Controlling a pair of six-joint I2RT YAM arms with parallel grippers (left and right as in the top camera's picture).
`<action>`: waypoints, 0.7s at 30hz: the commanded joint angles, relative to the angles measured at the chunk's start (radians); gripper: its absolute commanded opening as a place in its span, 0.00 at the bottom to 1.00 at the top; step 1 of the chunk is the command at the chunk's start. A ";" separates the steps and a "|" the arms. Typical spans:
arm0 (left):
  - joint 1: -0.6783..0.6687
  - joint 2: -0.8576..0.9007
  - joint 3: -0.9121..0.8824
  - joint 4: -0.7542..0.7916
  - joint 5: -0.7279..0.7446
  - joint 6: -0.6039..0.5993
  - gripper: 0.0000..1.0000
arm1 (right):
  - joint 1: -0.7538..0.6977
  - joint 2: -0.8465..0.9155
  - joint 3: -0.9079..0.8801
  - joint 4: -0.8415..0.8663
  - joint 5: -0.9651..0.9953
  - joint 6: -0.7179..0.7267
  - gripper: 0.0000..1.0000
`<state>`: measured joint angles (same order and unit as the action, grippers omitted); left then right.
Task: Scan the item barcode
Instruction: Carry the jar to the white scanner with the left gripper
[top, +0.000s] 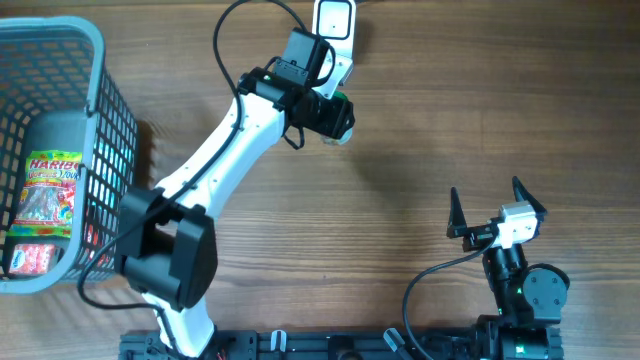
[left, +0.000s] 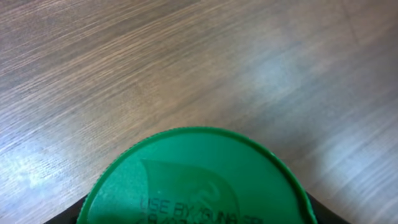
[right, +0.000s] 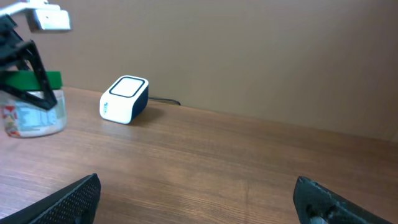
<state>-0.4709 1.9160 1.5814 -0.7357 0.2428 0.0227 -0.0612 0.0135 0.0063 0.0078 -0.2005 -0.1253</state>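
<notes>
My left gripper (top: 335, 118) is closed around the jar (right: 34, 115) just under its green lid (left: 199, 180). I have it near the far edge of the table, about midway along, just beside the white scanner (top: 334, 20). Its base hangs clear above the wood. My right gripper (top: 497, 208) stands spread wide and empty near the near right corner, well apart from all this. The main risk, as I judge it, is a failed read. I cannot see the barcode in any view, so it may face away from the scanner's window. Turning the jar to find it could loosen a grip that sits high on a smooth, round wall. If the jar slips, it could drop or roll towards the far edge. I am also close enough to the scanner that a careless swing could knock it or snag its cable. The basket (top: 95, 60) at the left edge is out of the way.
</notes>
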 joint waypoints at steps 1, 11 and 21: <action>0.002 0.036 0.008 0.021 -0.002 -0.013 0.64 | 0.005 -0.006 -0.001 0.005 0.014 -0.006 1.00; 0.002 0.138 0.008 0.051 -0.039 -0.013 0.64 | 0.005 -0.006 -0.001 0.005 0.014 -0.006 1.00; -0.062 0.205 0.005 0.093 -0.029 -0.110 0.60 | 0.005 -0.006 -0.001 0.005 0.014 -0.006 1.00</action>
<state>-0.4805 2.1094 1.5814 -0.6502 0.2058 -0.0521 -0.0612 0.0135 0.0063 0.0078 -0.2001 -0.1253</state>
